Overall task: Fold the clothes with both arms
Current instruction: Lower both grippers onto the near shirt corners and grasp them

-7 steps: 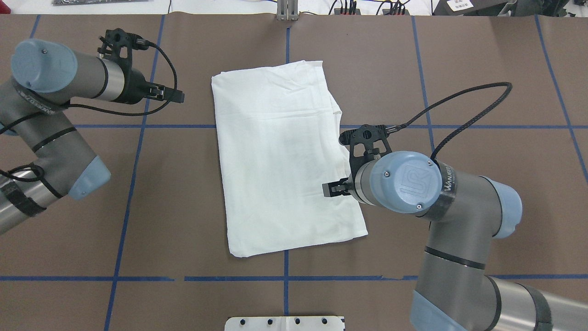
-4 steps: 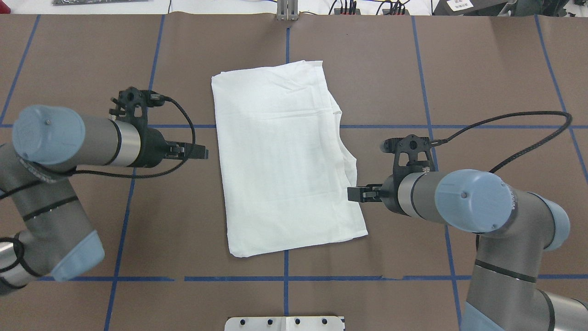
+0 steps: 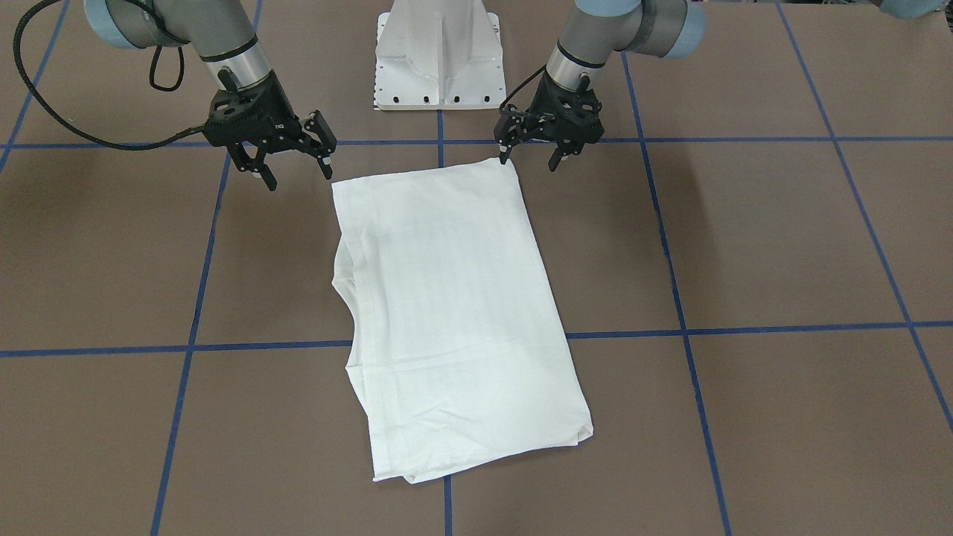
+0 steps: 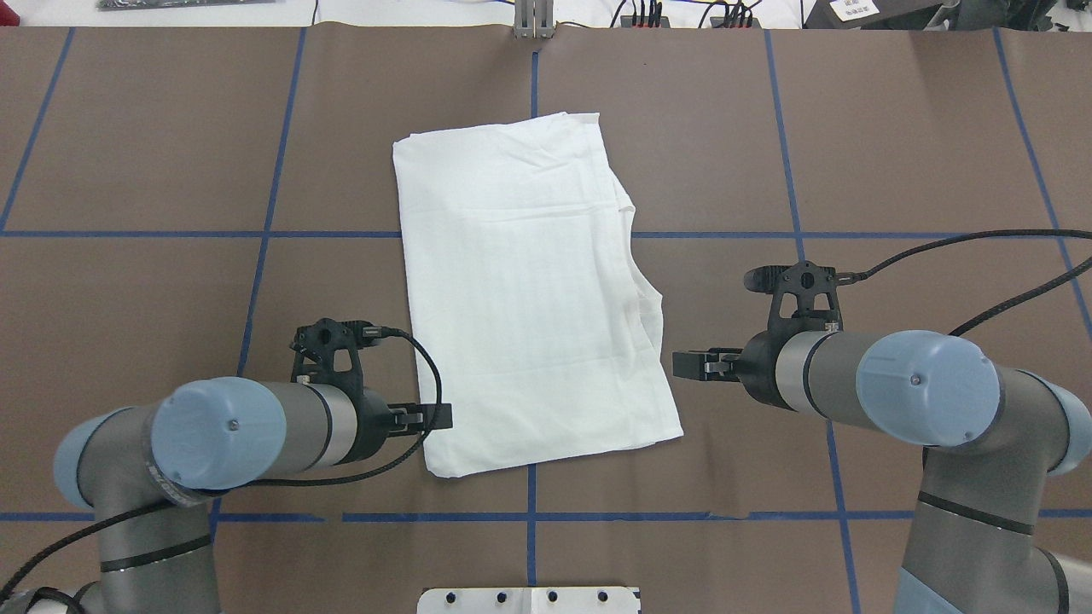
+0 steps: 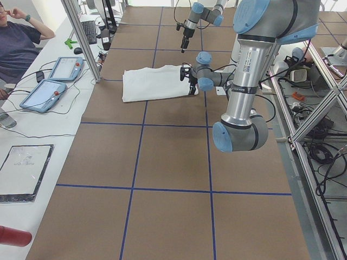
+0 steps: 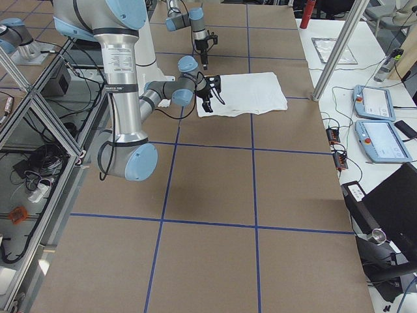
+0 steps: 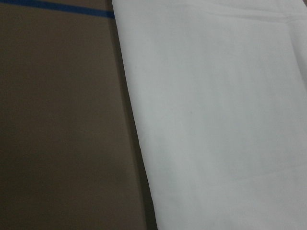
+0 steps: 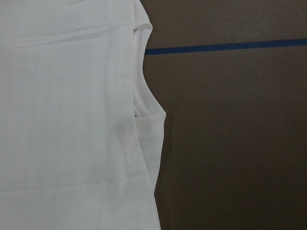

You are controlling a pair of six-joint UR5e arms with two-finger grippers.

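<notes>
The clothes (image 4: 520,290) are one white shirt, folded to a long rectangle and lying flat at mid-table, also seen from the front (image 3: 447,313). No print shows. My left gripper (image 4: 435,416) hovers at the shirt's near-left corner; from the front it (image 3: 530,155) stands open and empty, one fingertip (image 3: 505,156) right by the corner. My right gripper (image 4: 687,365) sits just off the shirt's right edge, open and empty (image 3: 296,173). White cloth (image 7: 220,115) fills the right part of the left wrist view, and the shirt's stepped edge (image 8: 144,120) shows in the right wrist view.
Brown table cover with a blue tape grid (image 4: 529,516). The white pedestal base (image 3: 439,67) stands at the robot's side. In the left side view a seated person (image 5: 16,43), tablets (image 5: 46,92) and a metal post (image 5: 81,38) stand beyond the far edge.
The left gripper swept from beside the shirt's far-left part down to its near-left corner. The right gripper drew back from over the shirt to just off its right edge.
</notes>
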